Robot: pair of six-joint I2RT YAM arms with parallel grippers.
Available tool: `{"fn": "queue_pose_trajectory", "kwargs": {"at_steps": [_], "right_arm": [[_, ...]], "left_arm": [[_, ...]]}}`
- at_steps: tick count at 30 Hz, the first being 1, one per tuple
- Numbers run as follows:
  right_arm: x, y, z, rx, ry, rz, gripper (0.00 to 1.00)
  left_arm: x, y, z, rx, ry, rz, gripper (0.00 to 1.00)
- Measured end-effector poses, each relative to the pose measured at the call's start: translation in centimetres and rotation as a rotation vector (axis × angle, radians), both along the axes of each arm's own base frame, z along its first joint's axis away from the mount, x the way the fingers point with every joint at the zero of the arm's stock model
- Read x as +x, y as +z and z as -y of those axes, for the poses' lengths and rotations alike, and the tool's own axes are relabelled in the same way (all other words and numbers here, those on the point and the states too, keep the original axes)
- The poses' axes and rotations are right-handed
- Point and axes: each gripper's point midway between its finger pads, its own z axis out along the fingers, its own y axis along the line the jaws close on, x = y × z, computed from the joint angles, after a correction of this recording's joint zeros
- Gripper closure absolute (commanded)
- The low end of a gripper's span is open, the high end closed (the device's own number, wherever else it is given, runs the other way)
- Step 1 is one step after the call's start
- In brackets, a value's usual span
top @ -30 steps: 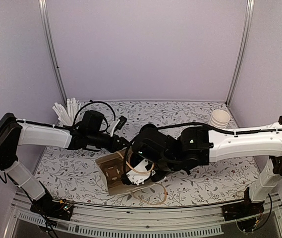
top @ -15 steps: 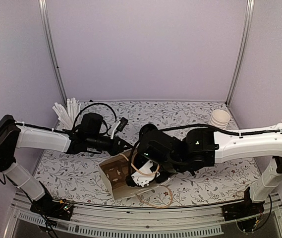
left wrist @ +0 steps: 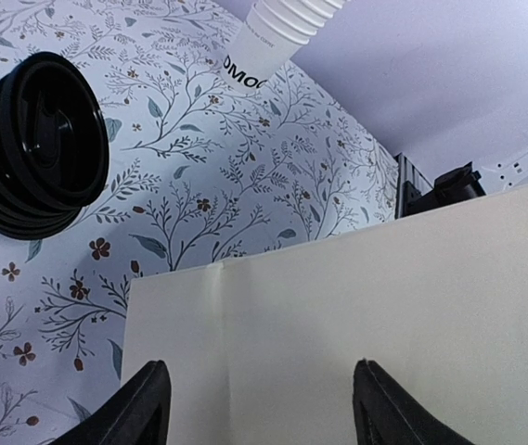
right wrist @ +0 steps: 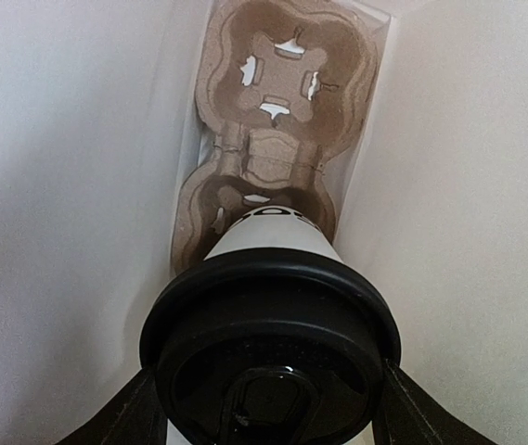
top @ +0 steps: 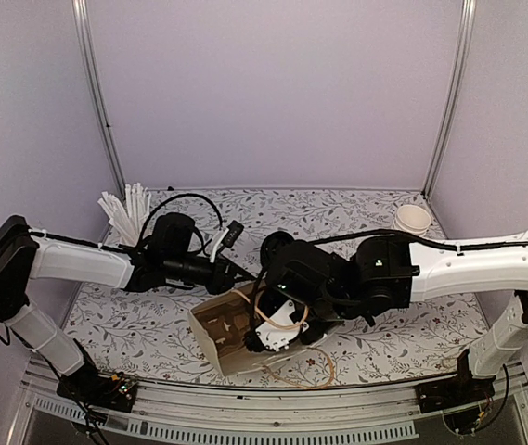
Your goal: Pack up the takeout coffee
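Observation:
The takeout coffee (right wrist: 269,237), a white cup with a black lid (right wrist: 271,357), is held in my right gripper (right wrist: 271,408), one finger on each side of the lid. It hangs inside a cream paper bag (right wrist: 59,185), above the near pocket of a brown cardboard cup carrier (right wrist: 273,120) on the bag's floor. In the top view the cup (top: 280,326) sits at the mouth of the bag (top: 219,336), with my right gripper (top: 273,336) there. My left gripper (top: 243,276) is at the bag's far side; its fingers (left wrist: 143,408) stand wide apart against the bag's outer wall (left wrist: 384,315).
A stack of black lids (left wrist: 36,144) and a stack of white cups (left wrist: 277,37) lie on the floral tablecloth beyond the bag. White stir sticks (top: 124,209) stand at the back left, the cup stack (top: 413,220) at the back right. One of the bag's handles (top: 302,368) lies near the front edge, the other over my right gripper.
The bag and both grippers have shifted to the right, and the bag has turned a little. The right gripper still holds the cup at the bag's mouth.

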Motion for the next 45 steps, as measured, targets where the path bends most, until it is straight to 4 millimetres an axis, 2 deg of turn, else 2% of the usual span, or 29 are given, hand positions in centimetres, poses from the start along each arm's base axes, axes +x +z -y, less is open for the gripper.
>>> {"fn": "queue_pose_trajectory", "kwargs": {"at_steps": [15,28,31,39,45], "right_arm": [[1.7,0.0,0.1,0.026,-0.031,-0.02,0.52],[2.2,-1.6,0.0,-0.007,-0.026,-0.052,0.51],[2.3,-1.9,0.0,-0.013,-0.027,-0.058,0.51],[2.8,-2.0,-0.9,-0.029,-0.03,-0.111,0.51],[2.5,-2.3,-1.1,-0.058,-0.021,-0.176,0.51]], "left_arm": [[0.2,-0.2,0.1,-0.011,0.007,0.007,0.31],[0.4,-0.6,0.2,-0.013,0.012,-0.002,0.3],[0.5,-0.6,0.2,-0.012,0.015,-0.002,0.28],[1.8,-0.8,-1.6,-0.005,0.093,-0.022,0.25],[2.3,0.8,-3.2,-0.013,0.153,0.008,0.24]]}}
